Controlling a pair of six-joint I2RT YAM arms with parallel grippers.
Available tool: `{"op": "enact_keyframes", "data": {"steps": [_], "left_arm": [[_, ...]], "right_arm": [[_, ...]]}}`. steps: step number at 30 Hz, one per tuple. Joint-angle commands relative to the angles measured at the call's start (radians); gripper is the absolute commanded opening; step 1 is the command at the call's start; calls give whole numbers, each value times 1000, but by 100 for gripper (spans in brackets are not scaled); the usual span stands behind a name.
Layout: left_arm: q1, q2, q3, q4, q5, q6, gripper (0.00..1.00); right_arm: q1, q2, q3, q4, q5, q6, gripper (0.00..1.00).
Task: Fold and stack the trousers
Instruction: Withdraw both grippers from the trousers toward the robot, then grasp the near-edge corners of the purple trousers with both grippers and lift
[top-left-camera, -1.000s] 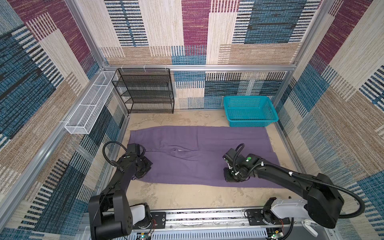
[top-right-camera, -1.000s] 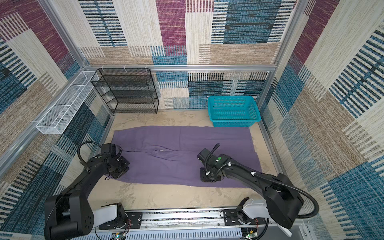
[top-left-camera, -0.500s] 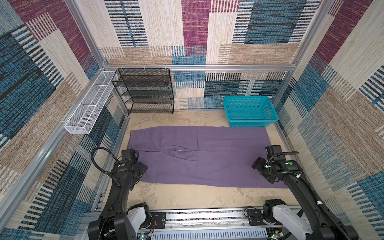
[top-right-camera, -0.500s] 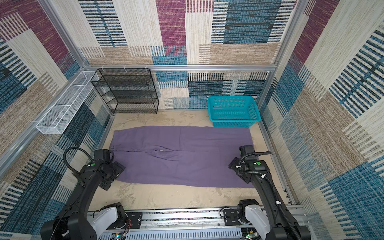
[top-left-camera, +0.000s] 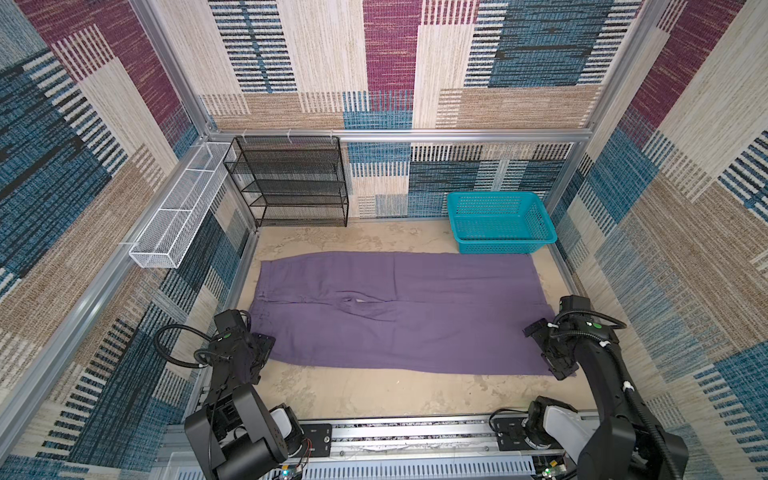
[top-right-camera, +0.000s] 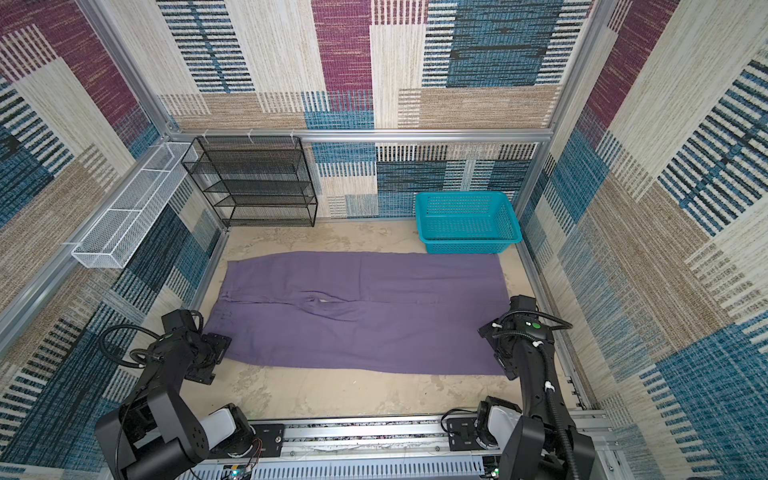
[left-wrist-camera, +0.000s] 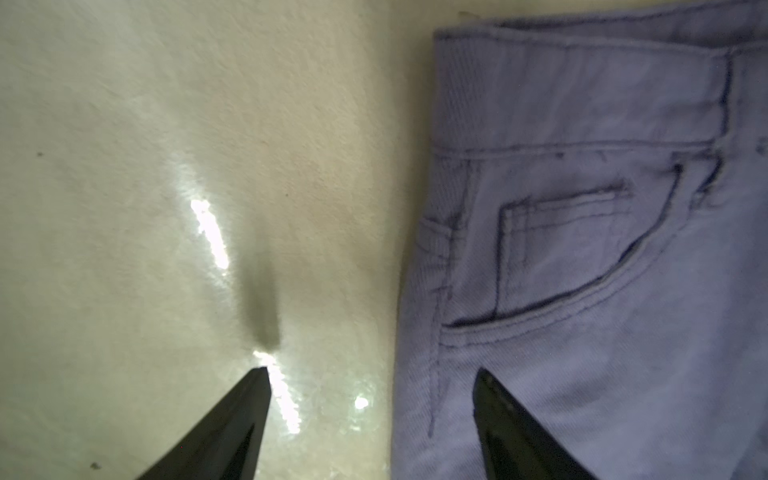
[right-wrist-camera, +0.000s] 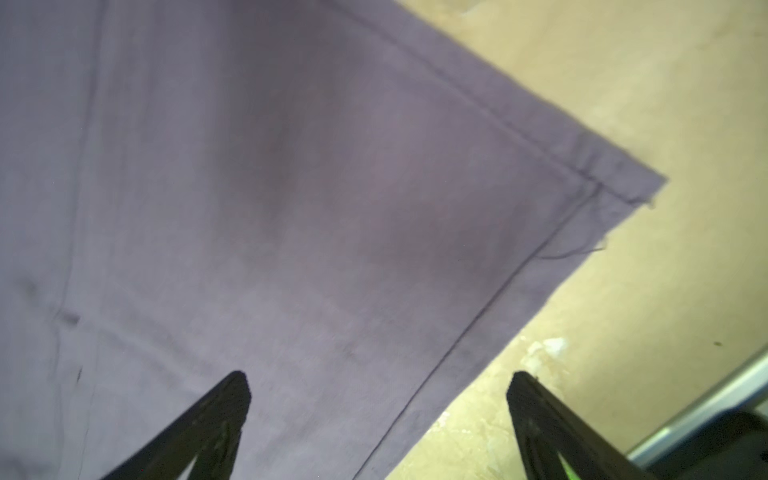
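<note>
Since a sec ago both arms have swung outward: R gripper (top-left-camera: 555, 353) has left the middle of the near edge and now sits at the near right corner of the trousers (top-left-camera: 399, 316). L gripper (top-left-camera: 257, 357) has backed off to the near left corner

Trousers lie flat on the table (top-left-camera: 374, 390), lengthwise, waist at left, leg ends at right, small pucker at the crotch. Not folded yet. Far right corner is just in front of the basket (top-left-camera: 498, 247); can't tell if touching. Both top views agree: trousers (top-right-camera: 357, 320), L gripper (top-right-camera: 210, 357), R gripper (top-right-camera: 500, 351)

L wrist view: L gripper (left-wrist-camera: 370, 374) jaws spread wide, holding nothing. One finger is over bare table, the other over the trousers (left-wrist-camera: 582, 249) beside the front pocket, waistband beyond

R wrist view: R gripper (right-wrist-camera: 376, 376) jaws also wide apart, nothing held. One finger is over the leg cloth of the trousers (right-wrist-camera: 291, 187), the other over bare table, cloth edge running btwn them. Stitched corner w/ loose threads lies past the tips

Black rack (top-left-camera: 291, 183) & white wire tray (top-left-camera: 174, 216) at back left, well apart from the cloth
</note>
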Motion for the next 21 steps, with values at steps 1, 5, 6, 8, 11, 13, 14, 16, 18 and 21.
{"op": "enact_keyframes", "data": {"steps": [1,5,6,8,11,13,14,16,18,21], "left_arm": [[4,19,0,50,15,13,80],[7,13,7,63,-1,2,80],[7,19,11,70,0,3,79],[7,37,20,89,15,2,80],[7,70,21,113,23,-4,79],[7,87,18,130,15,-1,78],[9,93,20,133,9,3,78],[10,107,27,137,0,7,78],[12,121,31,158,21,7,77],[13,135,37,179,59,-3,77]], "right_arm": [[-19,36,3,6,65,62,100],[-24,86,-29,35,103,149,99],[-24,105,-39,53,126,151,100],[-28,135,-46,74,151,167,98],[-29,158,-71,116,148,184,78],[-29,181,-74,126,151,191,69],[-29,189,-72,129,159,189,66],[-29,198,-73,141,177,191,61],[-29,201,-81,164,183,194,61],[-29,208,-102,204,175,201,65]]}}
